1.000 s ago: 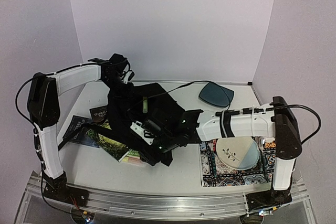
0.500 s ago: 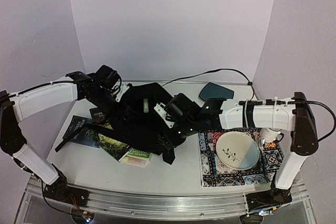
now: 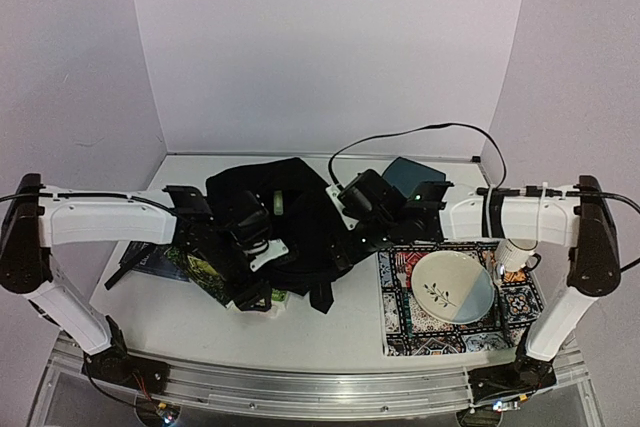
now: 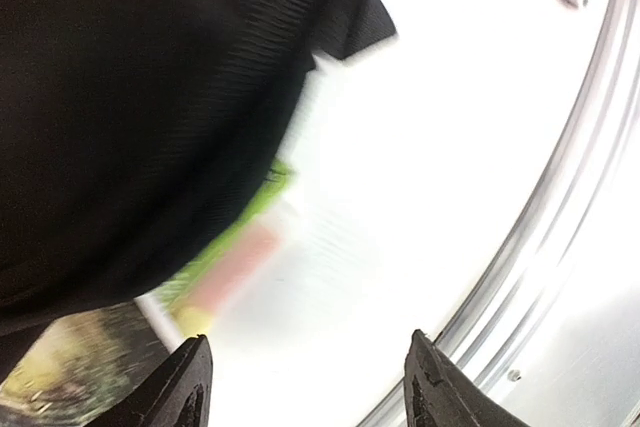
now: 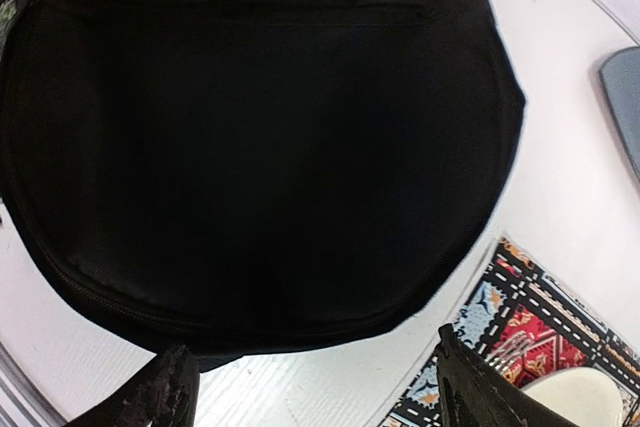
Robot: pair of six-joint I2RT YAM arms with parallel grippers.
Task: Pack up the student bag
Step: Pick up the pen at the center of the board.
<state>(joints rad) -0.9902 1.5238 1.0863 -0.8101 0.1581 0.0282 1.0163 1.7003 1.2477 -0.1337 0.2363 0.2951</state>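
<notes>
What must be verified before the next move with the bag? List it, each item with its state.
1. Left gripper open, empty: ok.
2. Right gripper open, empty, over the student bag: ok.
3. Bag's opening unzipped and reachable: cannot tell.
4. Books free to lift: not ok, partly under the bag.
5. Plate on its mat, apart from both arms: ok.

The white bench carries the black student bag just ahead of the right tool. Books lie partly under the bag by the left tool. A patterned mat lies right of the right tool, and a blue-grey plate beyond it.
</notes>
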